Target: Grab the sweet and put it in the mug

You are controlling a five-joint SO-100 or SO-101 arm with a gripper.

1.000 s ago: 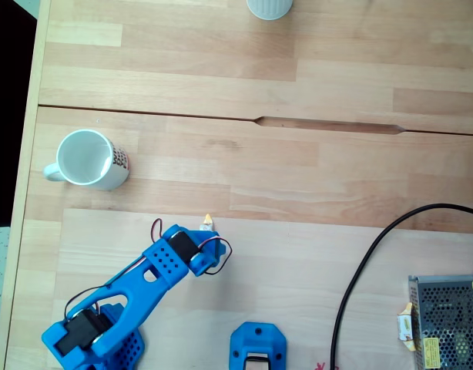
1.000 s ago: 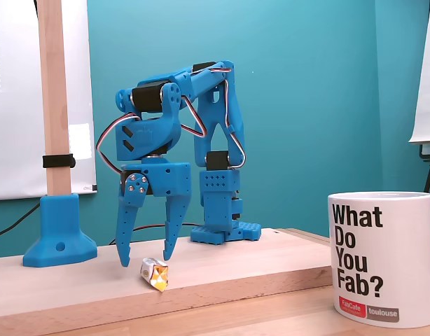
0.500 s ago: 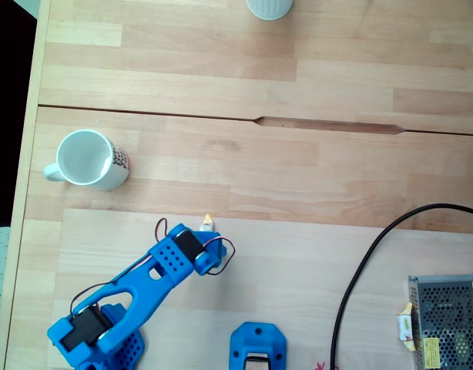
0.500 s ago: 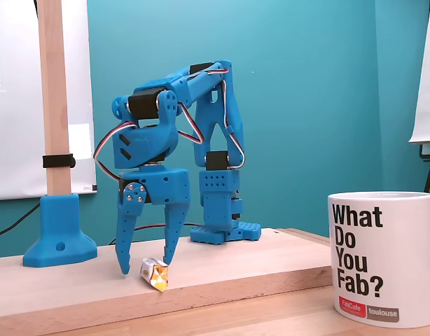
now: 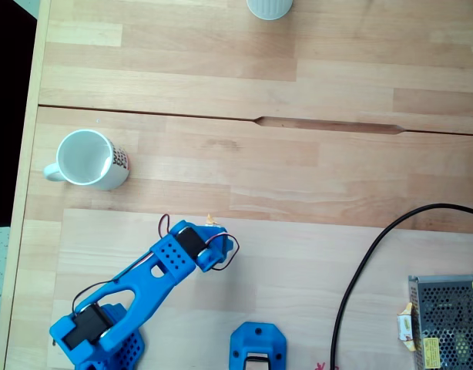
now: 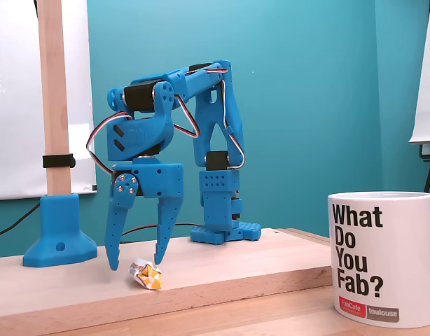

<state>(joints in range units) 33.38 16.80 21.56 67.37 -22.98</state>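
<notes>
While the sweet (image 6: pixel 145 274) lies near the counter's (image 6: pixel 75 290) edge, the hand (image 6: pixel 136 265) straddles it, partly open, gripping nothing.

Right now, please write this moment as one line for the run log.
phase: reaching | gripper: open, fingertips straddling sweet on table | mug: upright, apart

The mug (image 6: pixel 383 259) has big black words on its white side. They say "What Do You Fab?", with one word on each line. Under the words, at about 6 o'clock, sits a small red label that says "FabCafe". Right beside it, toward 3 o'clock, is a small dark label that says "toulouse". A yellow sticker (image 5: pixel 430 353) on the metal mesh box (image 5: pixel 451 308) is too small to read.
</notes>
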